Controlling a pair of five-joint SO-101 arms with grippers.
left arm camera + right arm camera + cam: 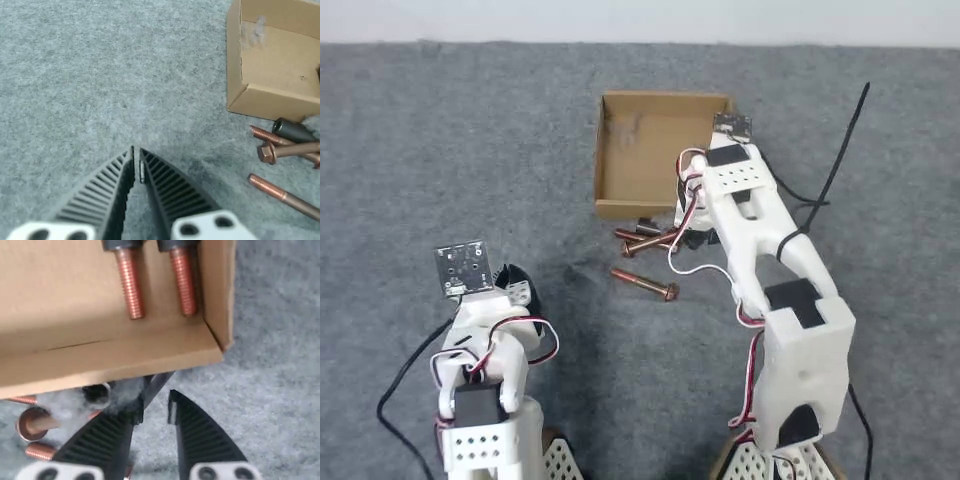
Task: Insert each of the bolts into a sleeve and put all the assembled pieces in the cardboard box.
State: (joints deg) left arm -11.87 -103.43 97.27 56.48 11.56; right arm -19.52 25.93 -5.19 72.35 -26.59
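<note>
At the left of the grey felt-covered tabletop (470, 130), the left gripper (136, 150) is sitting well apart from the parts. Its jaws are drawn together to a thin slit and are gripping nothing.

Further right, a loose copper-coloured hex-head bolt (645, 283) is lying flat. Its long axis is running roughly left to right, with the head pointing right and the threaded tip left. Beyond it, two more copper bolts (642, 241) are lying crossed just beside the box's front wall, one with its head pointing left. A short dark cylindrical sleeve (292, 131) is resting against them.

The shallow brown cardboard box (610, 150) is standing open-topped. It is holding two assembled pieces (130, 285), which are lying parallel with their threaded ends pointing toward the front wall. Their dark sleeves are being cut off by the picture's edge.

The right gripper (155, 405) is hovering outside the box's front right corner, its jaws partly open with nothing clearly between them. A dark slanted strip at the tips is hard to make out. In the high view, the right arm (760, 230) is hiding the box's right side.
</note>
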